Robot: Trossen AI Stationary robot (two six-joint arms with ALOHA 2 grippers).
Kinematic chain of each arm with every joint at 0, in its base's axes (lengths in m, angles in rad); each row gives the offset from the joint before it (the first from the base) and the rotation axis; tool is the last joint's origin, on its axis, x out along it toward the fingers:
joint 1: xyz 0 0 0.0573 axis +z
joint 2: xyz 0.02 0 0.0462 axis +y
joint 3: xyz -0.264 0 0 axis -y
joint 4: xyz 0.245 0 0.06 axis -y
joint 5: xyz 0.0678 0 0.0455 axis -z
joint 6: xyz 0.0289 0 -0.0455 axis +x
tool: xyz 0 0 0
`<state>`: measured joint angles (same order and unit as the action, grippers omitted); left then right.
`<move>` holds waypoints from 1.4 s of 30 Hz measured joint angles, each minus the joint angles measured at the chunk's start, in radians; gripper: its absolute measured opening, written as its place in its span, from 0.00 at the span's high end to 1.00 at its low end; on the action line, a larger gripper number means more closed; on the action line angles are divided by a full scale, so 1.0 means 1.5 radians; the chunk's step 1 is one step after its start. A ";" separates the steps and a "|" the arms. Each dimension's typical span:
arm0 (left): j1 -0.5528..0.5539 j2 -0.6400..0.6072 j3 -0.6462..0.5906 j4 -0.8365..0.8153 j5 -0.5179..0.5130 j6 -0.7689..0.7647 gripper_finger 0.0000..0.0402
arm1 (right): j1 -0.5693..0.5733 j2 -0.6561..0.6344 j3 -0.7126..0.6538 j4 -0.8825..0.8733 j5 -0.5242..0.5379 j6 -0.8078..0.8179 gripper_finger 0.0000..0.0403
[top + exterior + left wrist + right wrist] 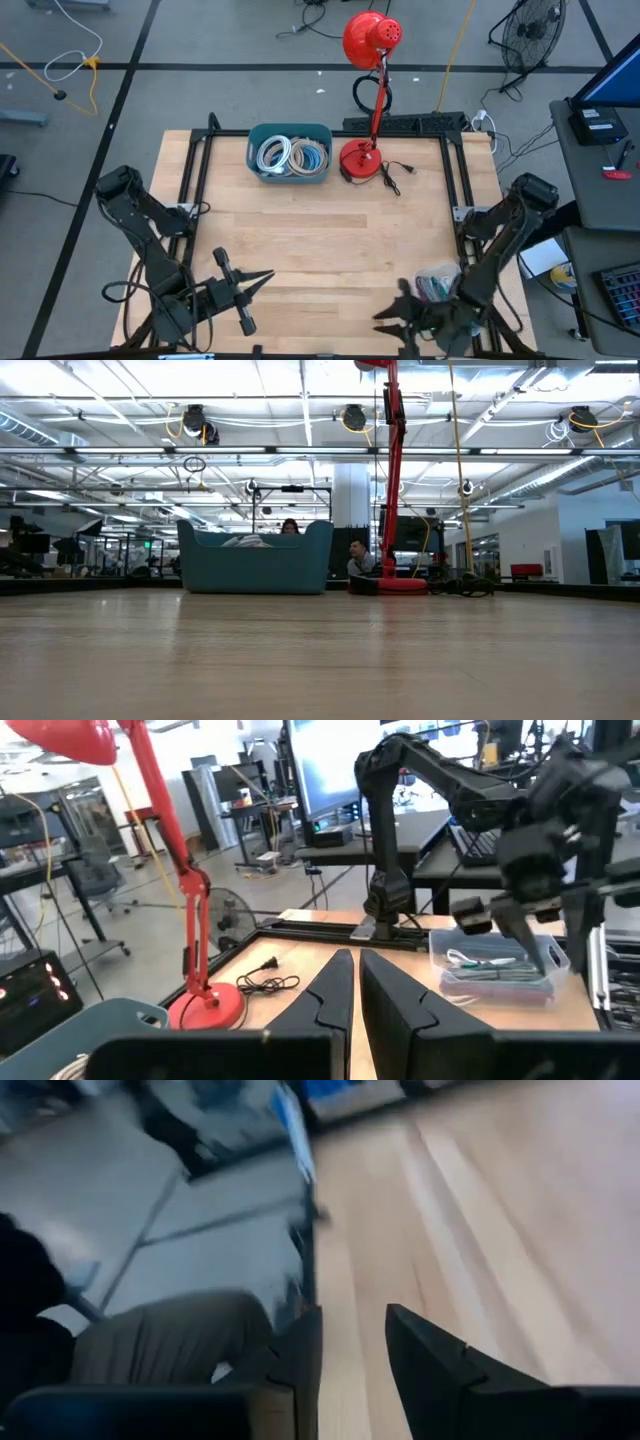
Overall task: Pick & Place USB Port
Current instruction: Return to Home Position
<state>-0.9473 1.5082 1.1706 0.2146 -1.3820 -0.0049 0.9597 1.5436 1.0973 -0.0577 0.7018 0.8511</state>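
A grey floor (200,40) holds a standing fan (528,38) under bright ceiling lights (60,375).

Robotics lab, ceiling pipes (150,452), monitor (320,770), floor fan (527,35)

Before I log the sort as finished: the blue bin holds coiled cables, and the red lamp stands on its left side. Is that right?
Not quite. The blue bin does hold coiled cables, but the red lamp stands on its right side, not its left. The high view shows this.
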 joint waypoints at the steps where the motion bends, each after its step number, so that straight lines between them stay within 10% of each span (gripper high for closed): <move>1: -0.003 -0.002 0.000 -0.002 -0.004 0.000 0.94 | -0.015 0.000 0.000 0.047 -0.007 -0.072 0.75; 14: -0.053 -0.033 0.000 -0.127 -0.119 -0.028 0.94 | -0.221 -0.001 0.000 0.256 -0.060 -0.504 0.80; 21: -0.058 -0.109 0.000 -0.551 -0.091 -0.409 0.94 | -0.371 -0.001 0.000 0.233 -0.287 -0.503 0.82; 28: -0.017 -0.124 -0.006 -0.984 -0.102 -0.883 0.94 | -0.418 -0.001 0.000 0.239 -0.297 -0.549 0.82; 42: 0.043 -0.232 -0.226 -1.093 -0.118 -1.124 0.94 | -0.503 -0.001 -0.056 0.287 -0.386 -0.632 0.82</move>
<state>-0.8829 1.1609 0.8323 -1.4243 -1.5590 -1.6908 0.2052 1.5429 1.0126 0.3735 0.1232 -0.0961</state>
